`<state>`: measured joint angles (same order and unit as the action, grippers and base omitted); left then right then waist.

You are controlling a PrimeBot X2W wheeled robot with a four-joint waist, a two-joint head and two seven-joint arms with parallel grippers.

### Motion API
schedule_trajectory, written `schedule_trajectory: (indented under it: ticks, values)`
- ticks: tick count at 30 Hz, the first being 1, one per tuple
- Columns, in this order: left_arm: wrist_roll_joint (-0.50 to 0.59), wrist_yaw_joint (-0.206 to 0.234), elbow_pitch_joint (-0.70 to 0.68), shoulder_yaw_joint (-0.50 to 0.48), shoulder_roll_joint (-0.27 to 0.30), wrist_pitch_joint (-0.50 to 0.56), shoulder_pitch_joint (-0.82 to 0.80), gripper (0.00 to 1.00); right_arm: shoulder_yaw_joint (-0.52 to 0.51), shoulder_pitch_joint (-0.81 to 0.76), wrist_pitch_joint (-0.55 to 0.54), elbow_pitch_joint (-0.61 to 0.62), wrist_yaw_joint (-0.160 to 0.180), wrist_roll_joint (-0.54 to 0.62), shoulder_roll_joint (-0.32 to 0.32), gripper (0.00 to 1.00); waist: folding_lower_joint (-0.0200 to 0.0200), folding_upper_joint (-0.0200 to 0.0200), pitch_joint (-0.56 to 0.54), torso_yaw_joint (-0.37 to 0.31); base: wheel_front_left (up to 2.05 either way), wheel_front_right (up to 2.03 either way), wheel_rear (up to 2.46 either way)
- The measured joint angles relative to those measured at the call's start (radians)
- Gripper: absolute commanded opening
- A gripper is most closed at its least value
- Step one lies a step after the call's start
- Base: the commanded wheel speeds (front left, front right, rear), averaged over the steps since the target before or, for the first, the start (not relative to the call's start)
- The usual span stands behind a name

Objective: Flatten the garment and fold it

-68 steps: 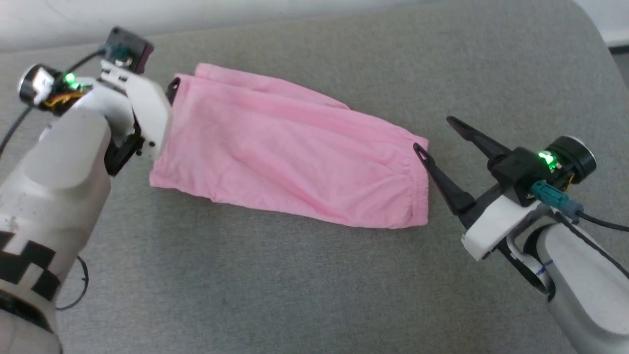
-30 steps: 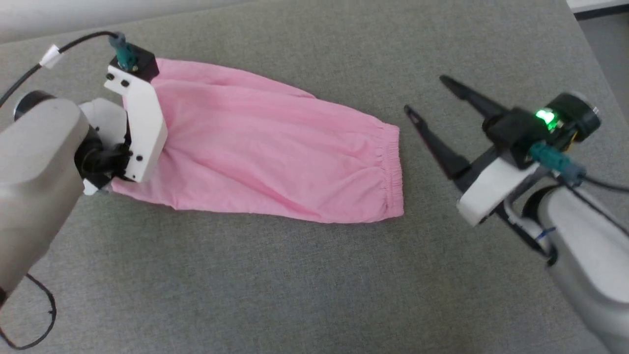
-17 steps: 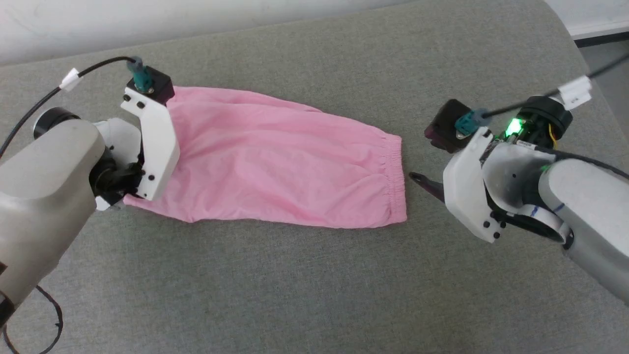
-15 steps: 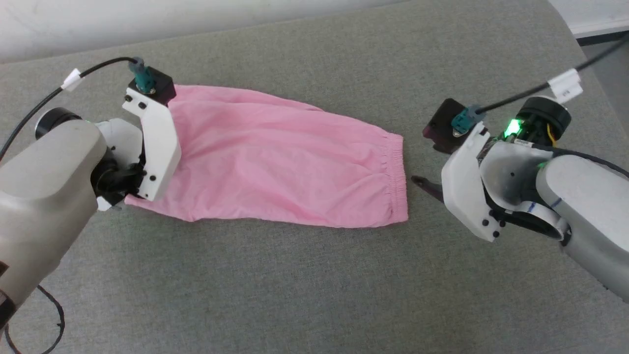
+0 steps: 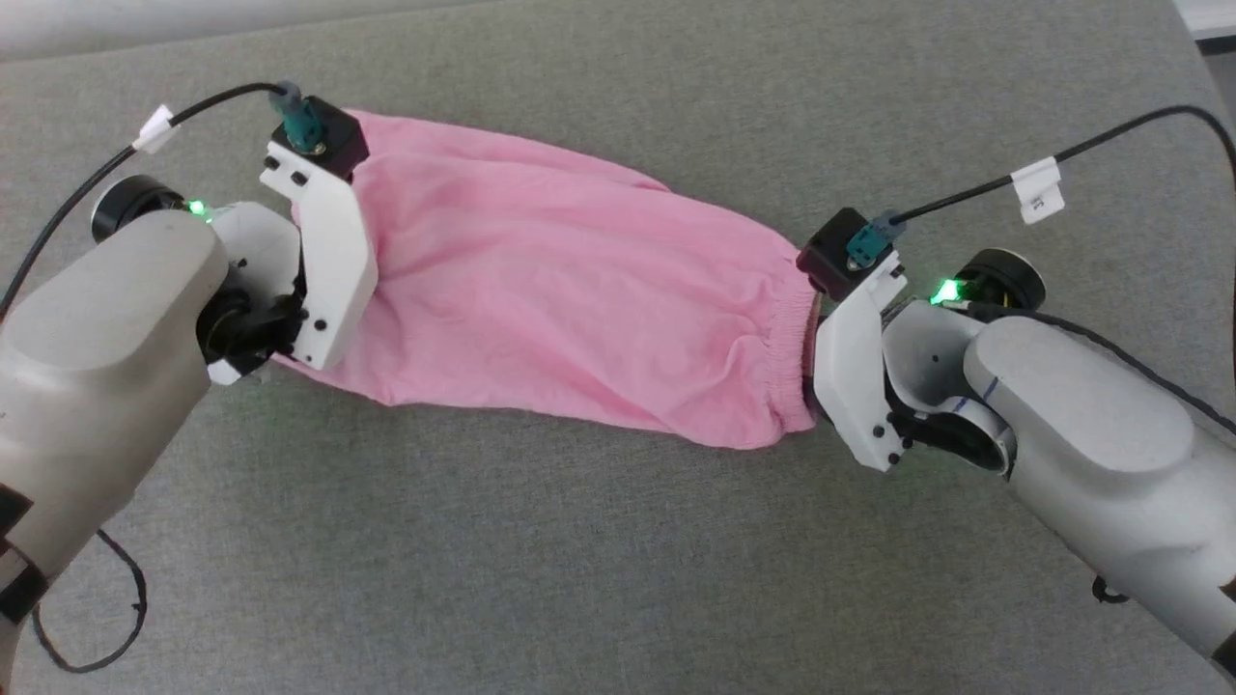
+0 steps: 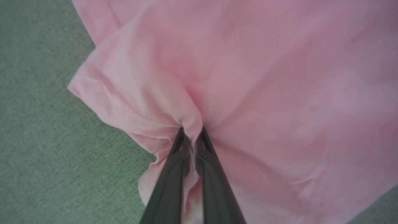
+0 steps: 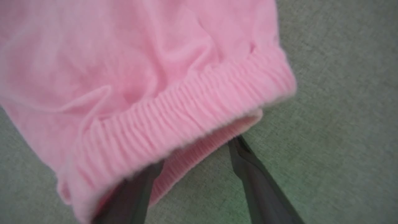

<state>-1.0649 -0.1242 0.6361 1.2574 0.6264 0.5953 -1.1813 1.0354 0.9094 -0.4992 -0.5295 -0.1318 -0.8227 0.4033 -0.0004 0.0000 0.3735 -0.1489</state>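
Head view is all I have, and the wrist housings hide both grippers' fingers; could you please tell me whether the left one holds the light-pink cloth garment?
Observer: Yes, the left gripper is shut on a bunched fold of the thin light-pink cloth garment, near its stitched hem.
Operator: Thank you. And the right one?
Observer: The right gripper is open, clamping nothing.
Operator: Where are its fingers?
Observer: One dark finger goes under the gathered elastic waistband; the other lies on the bare grey fabric surface.

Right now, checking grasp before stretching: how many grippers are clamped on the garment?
1. The left gripper is shut on the garment at its hem; the right gripper is open at the waistband.
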Motion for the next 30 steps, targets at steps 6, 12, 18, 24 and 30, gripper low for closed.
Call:
schedule_trajectory:
  ticks: [6,12,18,24,30]
  values:
    - [-0.008,-0.007,0.009,0.001,-0.004,-0.019,-0.008,0.00,0.044,0.029,0.075,-0.022,-0.001,-0.031,0.005,0.00,0.0003,0.0000,0.006,0.008,0.00,0.00,0.00]
    - [-0.020,-0.007,0.021,0.008,-0.007,-0.065,0.015,0.00,0.081,0.026,0.186,-0.001,0.000,-0.069,0.044,0.00,0.0006,0.0000,-0.026,0.012,0.00,0.00,0.00]
    - [0.005,-0.007,-0.044,0.013,0.039,-0.128,0.069,0.00,0.099,0.001,0.273,0.074,0.000,-0.109,0.136,0.00,0.0006,0.0000,-0.079,0.023,0.00,0.00,0.00]
    - [0.026,-0.007,-0.155,0.018,0.092,-0.178,0.160,0.00,0.105,-0.067,0.316,0.158,0.000,-0.150,0.225,0.00,0.0004,0.0000,-0.141,0.048,0.00,0.00,0.00]
    - [0.053,-0.006,-0.283,0.019,0.139,-0.208,0.288,0.00,0.106,-0.181,0.318,0.232,0.000,-0.228,0.295,0.00,0.0002,0.0000,-0.205,0.083,0.00,0.00,0.00]
